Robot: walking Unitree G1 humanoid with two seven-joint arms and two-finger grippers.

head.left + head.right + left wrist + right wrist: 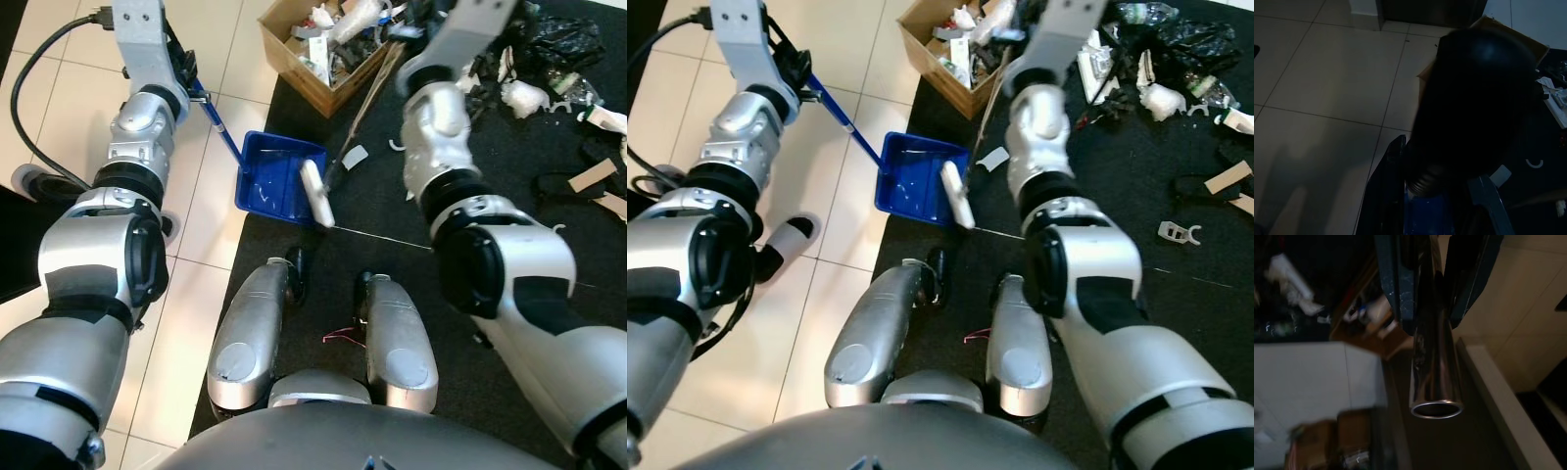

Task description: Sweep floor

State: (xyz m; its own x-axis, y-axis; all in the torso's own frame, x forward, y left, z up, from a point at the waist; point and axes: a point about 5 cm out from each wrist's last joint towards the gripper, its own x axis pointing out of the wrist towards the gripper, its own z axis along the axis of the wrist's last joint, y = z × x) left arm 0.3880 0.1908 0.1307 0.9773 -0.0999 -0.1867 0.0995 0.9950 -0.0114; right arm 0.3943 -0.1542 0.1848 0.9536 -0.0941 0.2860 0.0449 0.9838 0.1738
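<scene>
At the mat's edge my dustpan (279,176) lies, its handle clamped in my left claw (1449,196); my right claw (1432,279) clamps the broom (315,192) beside it.

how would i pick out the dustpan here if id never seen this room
Find the edge where the pale tile floor meets the black mat, just ahead of the robot's feet. The dustpan lies across that edge, beside the white broom head. It is the only bright blue thing, with a long blue handle.
</scene>
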